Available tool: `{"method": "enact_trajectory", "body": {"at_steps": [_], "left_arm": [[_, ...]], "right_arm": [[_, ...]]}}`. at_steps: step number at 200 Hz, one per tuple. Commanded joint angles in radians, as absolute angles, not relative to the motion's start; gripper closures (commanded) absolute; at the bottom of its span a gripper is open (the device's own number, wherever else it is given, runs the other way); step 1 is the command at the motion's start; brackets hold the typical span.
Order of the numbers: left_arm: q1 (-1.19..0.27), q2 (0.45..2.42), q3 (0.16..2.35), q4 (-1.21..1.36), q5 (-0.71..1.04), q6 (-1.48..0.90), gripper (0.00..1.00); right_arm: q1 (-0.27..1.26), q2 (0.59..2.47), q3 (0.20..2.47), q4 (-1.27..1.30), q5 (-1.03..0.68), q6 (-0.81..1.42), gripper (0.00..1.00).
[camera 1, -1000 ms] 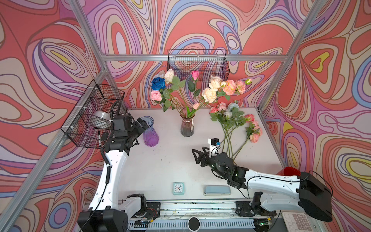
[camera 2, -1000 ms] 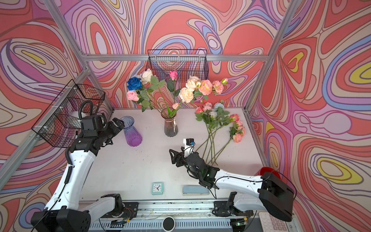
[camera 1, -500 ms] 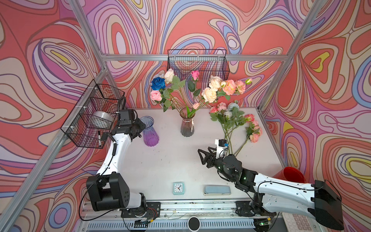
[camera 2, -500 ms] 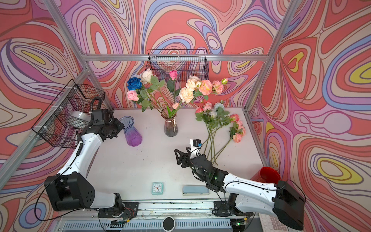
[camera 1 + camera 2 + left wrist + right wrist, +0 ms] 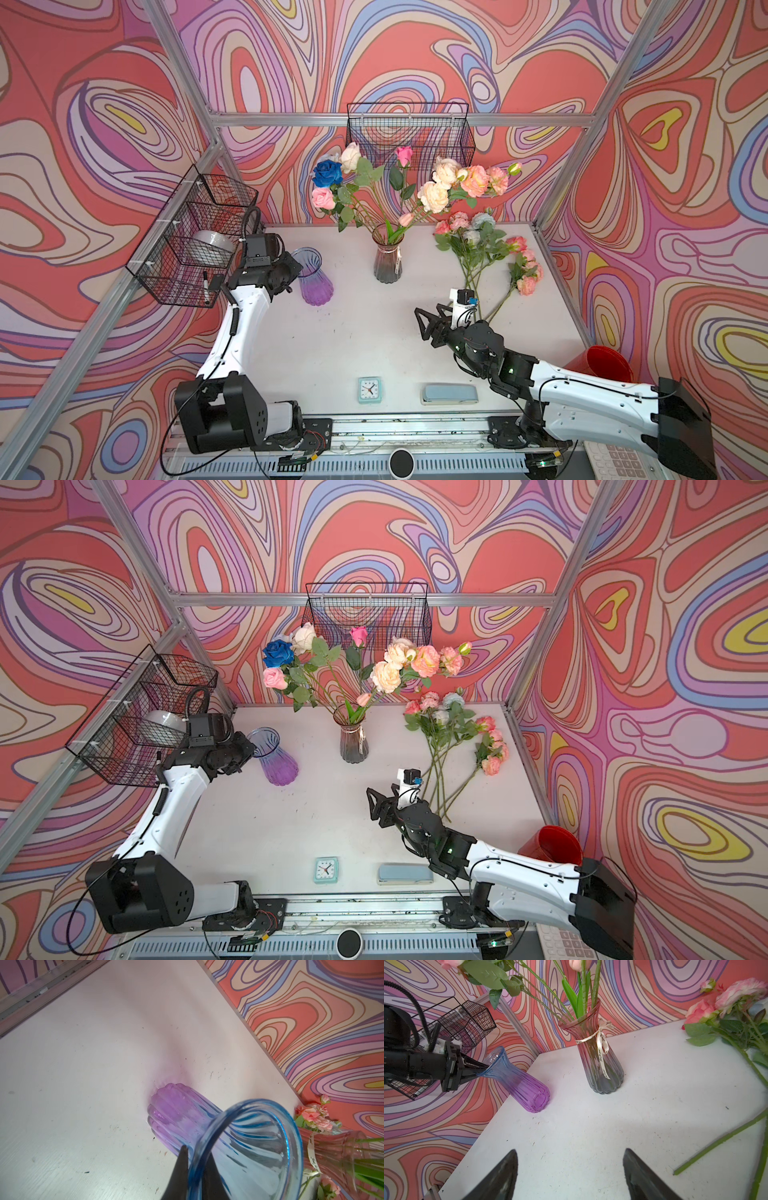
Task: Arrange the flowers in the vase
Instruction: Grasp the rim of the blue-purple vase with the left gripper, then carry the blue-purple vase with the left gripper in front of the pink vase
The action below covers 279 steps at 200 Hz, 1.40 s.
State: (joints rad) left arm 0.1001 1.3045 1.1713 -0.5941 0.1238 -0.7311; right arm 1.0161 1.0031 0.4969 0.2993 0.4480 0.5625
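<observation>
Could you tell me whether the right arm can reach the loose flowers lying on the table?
Probably yes: the right gripper has its jaws open and empty, and the loose flowers lie with their stem ends just beside it, with nothing between.

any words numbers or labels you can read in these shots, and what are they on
Nothing can be quoted with confidence.
ribbon tied round the smoky vase: cursive print along its length, too blurred to read.
clock near the front edge: dial and hands show, numerals too small to read.
keypad in the lower right corner of both top views: keys show, legends too small to read.
</observation>
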Motion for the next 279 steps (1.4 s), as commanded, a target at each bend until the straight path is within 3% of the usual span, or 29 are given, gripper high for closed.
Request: {"method": "enact_trajectory", "body": {"at_steps": [1, 63, 117, 217, 251, 279], "left_arm": [[0.044, 1.199, 1.166, -0.671, 0.189, -0.717, 1.00], [-0.284, 1.036, 1.163, -0.768, 0.157, -0.719, 1.00], [-0.541, 1.133, 1.227, -0.752, 0.113, -0.753, 1.00], [-0.624, 1.312, 1.325, -0.706, 0.146, -0.750, 1.00], [-0.624, 1.335, 1.330, -0.700, 0.168, -0.741, 0.60], [-0.624, 1.324, 1.360, -0.696, 0.160, -0.734, 0.45]], "right_arm": [[1.021, 0.972, 0.485, 0.256, 0.490, 0.542, 0.18], [1.021, 0.917, 0.488, 0.174, 0.531, 0.533, 0.18], [1.021, 0.894, 0.493, 0.124, 0.553, 0.539, 0.18], [1.021, 0.904, 0.502, 0.097, 0.547, 0.551, 0.16], [1.021, 0.914, 0.512, 0.080, 0.537, 0.557, 0.14], [1.020, 0.922, 0.522, 0.058, 0.519, 0.586, 0.12]]}}
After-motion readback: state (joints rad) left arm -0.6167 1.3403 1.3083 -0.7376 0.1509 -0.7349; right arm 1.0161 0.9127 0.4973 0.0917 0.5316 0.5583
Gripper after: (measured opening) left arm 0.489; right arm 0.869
